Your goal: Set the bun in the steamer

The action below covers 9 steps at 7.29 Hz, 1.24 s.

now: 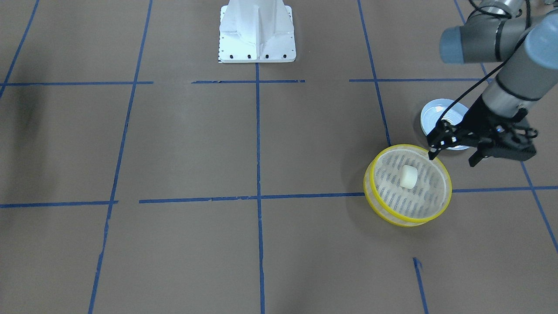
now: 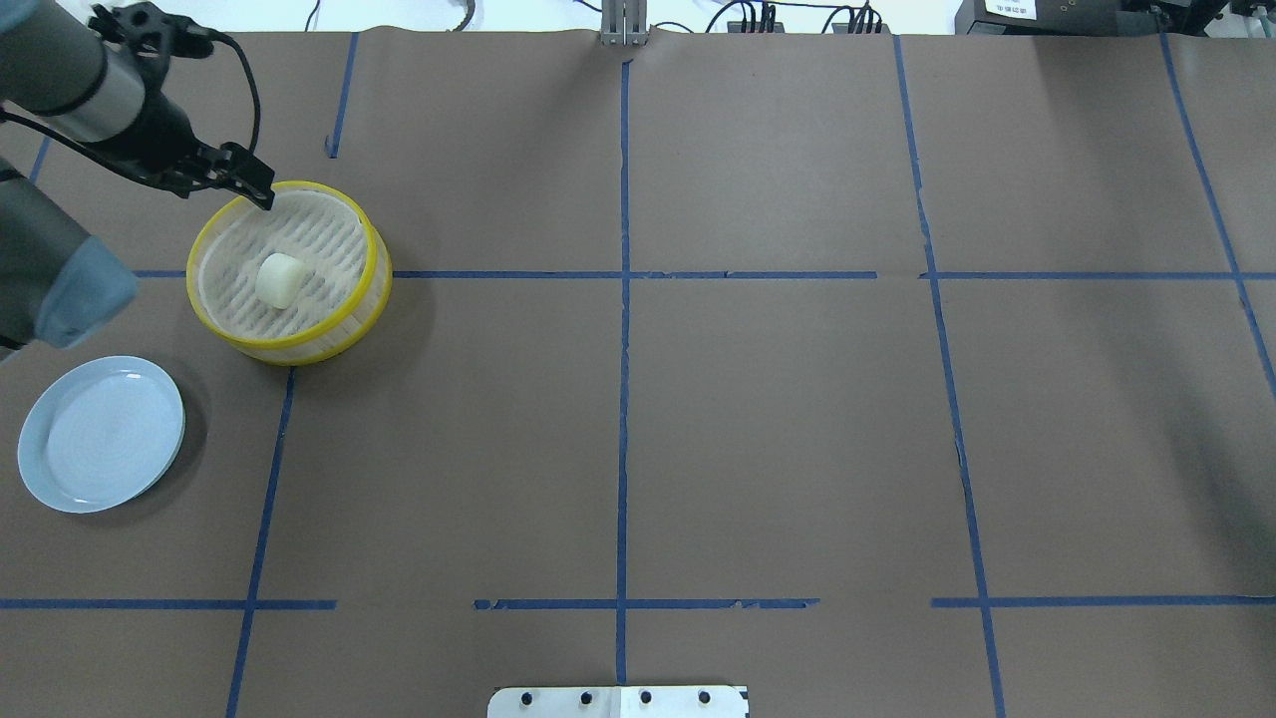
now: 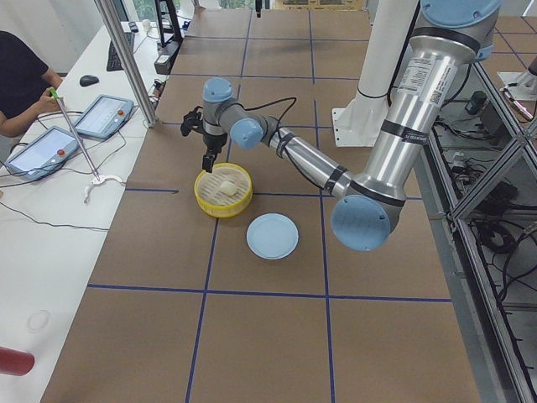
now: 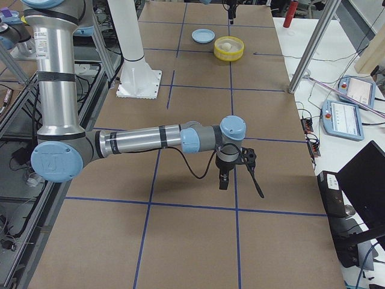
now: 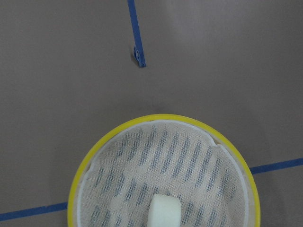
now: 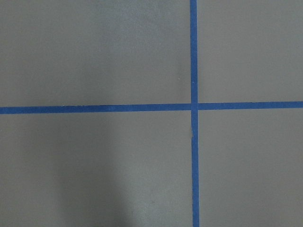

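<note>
The cream-white bun (image 1: 409,176) lies free on the slatted floor of the yellow-rimmed steamer (image 1: 369,174), a little off its middle. It also shows in the overhead view (image 2: 279,280) and at the bottom of the left wrist view (image 5: 164,211). My left gripper (image 1: 452,158) is open and empty. It hangs above the steamer's rim (image 2: 289,346) on the side away from the robot, one fingertip (image 2: 267,202) over the rim. My right gripper (image 4: 240,174) shows only in the exterior right view, far from the steamer, over bare table. It is open.
An empty pale blue plate (image 2: 100,434) lies beside the steamer, nearer the robot; the left arm partly covers it in the front view (image 1: 431,115). The white robot base (image 1: 257,30) stands at the table's middle edge. Blue tape lines cross the brown table.
</note>
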Each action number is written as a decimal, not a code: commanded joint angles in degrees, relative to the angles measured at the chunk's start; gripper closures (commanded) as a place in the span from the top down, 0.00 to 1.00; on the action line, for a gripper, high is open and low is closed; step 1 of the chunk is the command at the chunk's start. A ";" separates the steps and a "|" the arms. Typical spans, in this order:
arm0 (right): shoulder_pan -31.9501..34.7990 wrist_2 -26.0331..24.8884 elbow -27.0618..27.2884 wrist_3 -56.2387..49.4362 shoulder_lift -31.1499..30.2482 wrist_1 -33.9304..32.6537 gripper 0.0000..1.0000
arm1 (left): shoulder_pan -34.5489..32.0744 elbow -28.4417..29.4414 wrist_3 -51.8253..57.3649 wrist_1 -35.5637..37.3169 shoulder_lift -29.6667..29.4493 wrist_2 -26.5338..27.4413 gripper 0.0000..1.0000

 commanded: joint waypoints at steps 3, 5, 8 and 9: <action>0.00 0.00 0.00 0.00 0.00 0.00 1.00 | -16.32 2.32 15.86 -0.76 12.57 -8.40 1.00; 0.00 0.00 0.00 0.00 0.00 0.00 1.00 | -22.57 8.91 36.27 -0.41 16.53 -9.11 1.00; 0.00 0.00 0.00 0.00 0.00 0.00 1.00 | -26.38 10.08 37.60 4.04 18.05 -8.68 1.00; 0.00 0.00 0.00 0.00 0.00 0.00 1.00 | -26.55 10.08 37.60 6.68 17.96 -8.59 1.00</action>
